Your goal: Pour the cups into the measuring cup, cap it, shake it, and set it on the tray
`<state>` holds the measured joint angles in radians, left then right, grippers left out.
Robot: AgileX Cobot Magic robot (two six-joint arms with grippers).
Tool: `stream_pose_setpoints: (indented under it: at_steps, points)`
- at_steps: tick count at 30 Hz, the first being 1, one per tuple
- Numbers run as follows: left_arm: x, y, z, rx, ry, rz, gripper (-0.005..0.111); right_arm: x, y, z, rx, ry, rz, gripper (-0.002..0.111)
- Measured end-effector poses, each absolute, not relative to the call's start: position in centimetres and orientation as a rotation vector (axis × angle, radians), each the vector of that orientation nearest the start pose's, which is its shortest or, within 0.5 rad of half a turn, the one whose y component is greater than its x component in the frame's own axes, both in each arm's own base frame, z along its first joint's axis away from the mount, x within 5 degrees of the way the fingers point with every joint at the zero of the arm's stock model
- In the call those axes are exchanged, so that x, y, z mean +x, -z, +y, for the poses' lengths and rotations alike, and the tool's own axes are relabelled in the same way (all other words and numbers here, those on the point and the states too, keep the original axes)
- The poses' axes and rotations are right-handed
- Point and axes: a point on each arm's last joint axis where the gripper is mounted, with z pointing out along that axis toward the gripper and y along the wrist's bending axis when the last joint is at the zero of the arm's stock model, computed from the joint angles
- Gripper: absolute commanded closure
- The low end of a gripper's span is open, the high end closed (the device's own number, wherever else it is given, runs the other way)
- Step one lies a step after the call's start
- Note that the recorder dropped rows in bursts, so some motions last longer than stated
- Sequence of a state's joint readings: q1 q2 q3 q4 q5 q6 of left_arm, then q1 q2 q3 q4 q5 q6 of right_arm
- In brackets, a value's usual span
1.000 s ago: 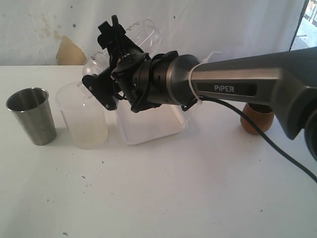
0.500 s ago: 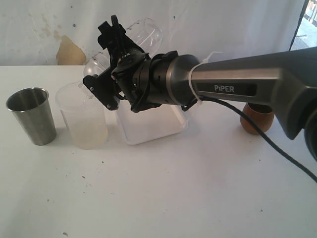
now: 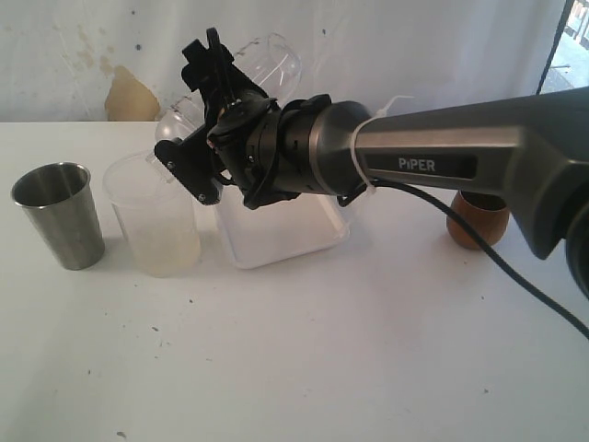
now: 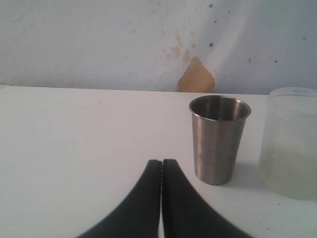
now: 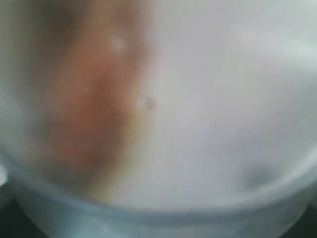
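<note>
On the tabletop the tray hides partly behind the arm; right jaws clamp the tilted measuring cup, left jaws rest together near the steel tumbler.

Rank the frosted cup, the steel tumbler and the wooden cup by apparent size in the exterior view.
1. Frosted cup, slightly the largest.
2. Steel tumbler, close behind.
3. Wooden cup, smallest, though the arm hides its top.
</note>
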<state>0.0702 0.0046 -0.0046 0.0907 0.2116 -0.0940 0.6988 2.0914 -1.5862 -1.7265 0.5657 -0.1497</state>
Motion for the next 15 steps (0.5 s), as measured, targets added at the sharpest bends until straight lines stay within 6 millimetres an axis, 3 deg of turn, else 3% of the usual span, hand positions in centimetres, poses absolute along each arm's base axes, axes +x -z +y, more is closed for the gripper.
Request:
stream_pose_setpoints:
  at_steps: [15]
  points:
    - [5.57, -19.53, 0.57, -0.078, -0.065, 1.693, 0.106, 40.18, -24.18, 27.85, -1.839, 1.255, 0.944, 0.108]
